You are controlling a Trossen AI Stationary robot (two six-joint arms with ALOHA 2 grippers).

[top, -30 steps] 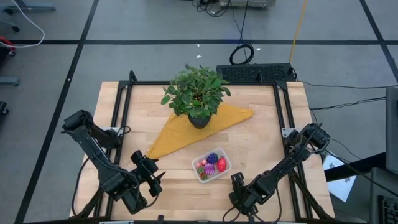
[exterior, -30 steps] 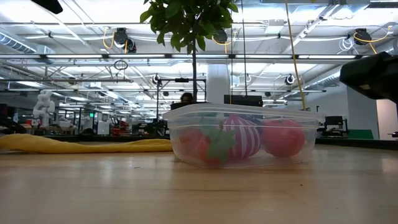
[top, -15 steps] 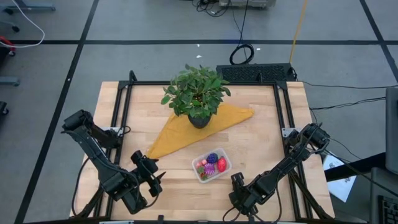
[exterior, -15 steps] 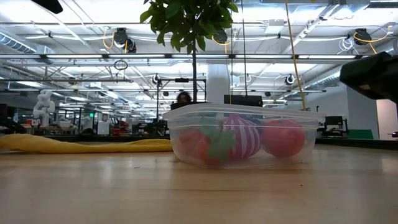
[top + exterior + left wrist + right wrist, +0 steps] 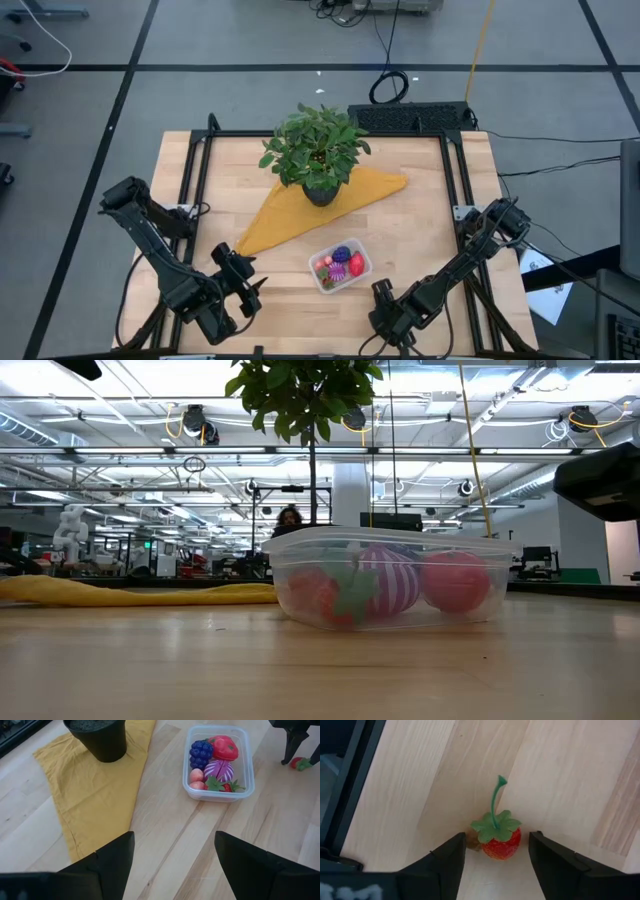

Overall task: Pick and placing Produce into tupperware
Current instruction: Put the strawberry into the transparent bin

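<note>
Left gripper [image 5: 243, 283] hangs open over the wooden table [image 5: 420, 215], yellow cloth [image 5: 300, 210] and plant [image 5: 315, 150] behind. The tupperware [image 5: 340, 264] sits mid-table. Only the wrist views show the right gripper [image 5: 496, 855] spread around a strawberry [image 5: 501, 842].

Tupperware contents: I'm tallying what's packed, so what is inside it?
Inside the tupperware: purple grapes, a red fruit, a purple striped piece, pink pieces, a strawberry. Anything beneath is hidden.
</note>
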